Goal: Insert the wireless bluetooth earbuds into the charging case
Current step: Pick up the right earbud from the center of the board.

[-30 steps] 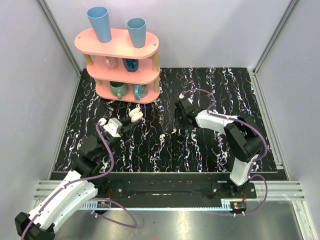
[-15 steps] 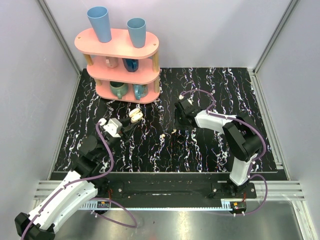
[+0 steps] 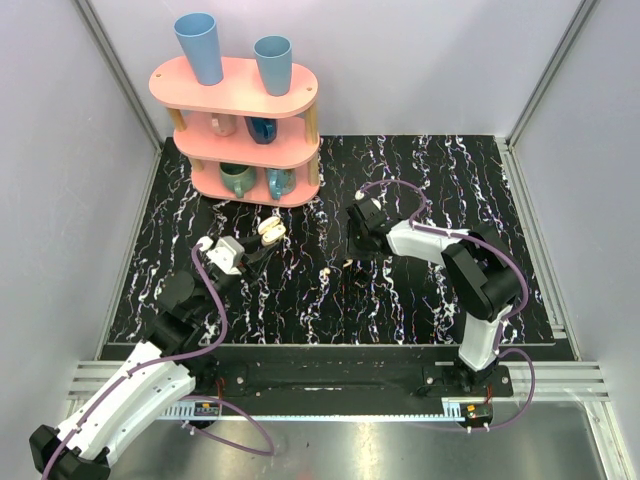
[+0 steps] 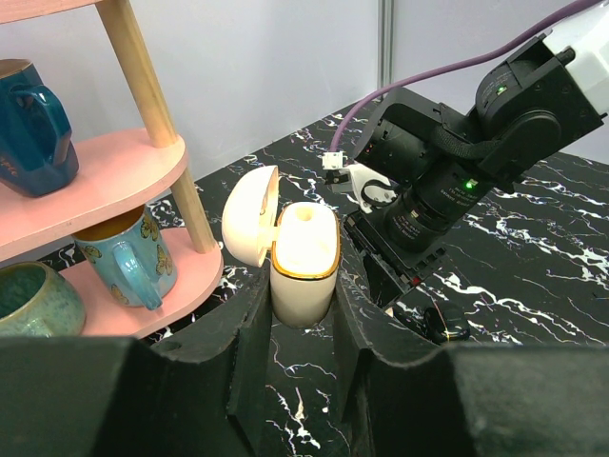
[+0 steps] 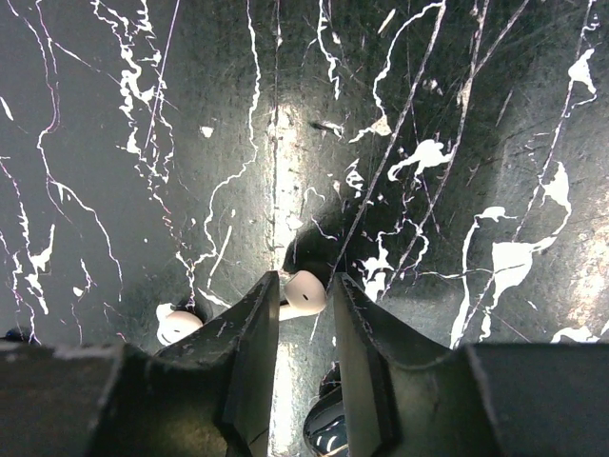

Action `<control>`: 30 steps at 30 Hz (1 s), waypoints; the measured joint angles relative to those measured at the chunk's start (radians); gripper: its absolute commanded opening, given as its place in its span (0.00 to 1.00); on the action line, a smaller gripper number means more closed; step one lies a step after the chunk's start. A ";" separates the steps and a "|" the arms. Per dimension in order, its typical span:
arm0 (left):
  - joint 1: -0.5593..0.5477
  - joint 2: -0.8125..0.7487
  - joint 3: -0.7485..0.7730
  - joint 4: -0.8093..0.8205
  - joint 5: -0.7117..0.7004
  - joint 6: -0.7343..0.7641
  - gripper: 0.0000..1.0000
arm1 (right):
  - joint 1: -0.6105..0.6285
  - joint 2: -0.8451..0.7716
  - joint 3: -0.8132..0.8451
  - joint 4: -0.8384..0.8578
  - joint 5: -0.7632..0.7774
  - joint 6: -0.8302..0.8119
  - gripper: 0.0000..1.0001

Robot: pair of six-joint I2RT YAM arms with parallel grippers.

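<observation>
Lab test cell; plain enclosure walls (image 3: 60, 150)

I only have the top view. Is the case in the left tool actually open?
Observer: Yes. The left wrist view shows the case clamped upright in the left tool, with its lid swung back.
Operator: How does the right tool sit against the earbuds?
Observer: In the right wrist view, one earbud lies between the fingers of the right tool. I can't tell whether it is pinched yet.
Operator: And the other one?
Observer: The second earbud lies on the table just outside one finger, apart from the first.
</observation>
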 measured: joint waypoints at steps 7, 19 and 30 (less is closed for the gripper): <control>0.000 0.000 0.000 0.000 0.000 0.000 0.00 | 0.008 0.002 0.000 -0.003 0.012 -0.006 0.34; 0.000 0.000 0.000 0.000 0.000 0.000 0.00 | 0.025 0.002 0.003 -0.009 0.027 -0.023 0.36; 0.000 0.001 0.000 -0.001 0.000 0.000 0.00 | 0.034 0.001 0.005 -0.023 0.053 -0.035 0.21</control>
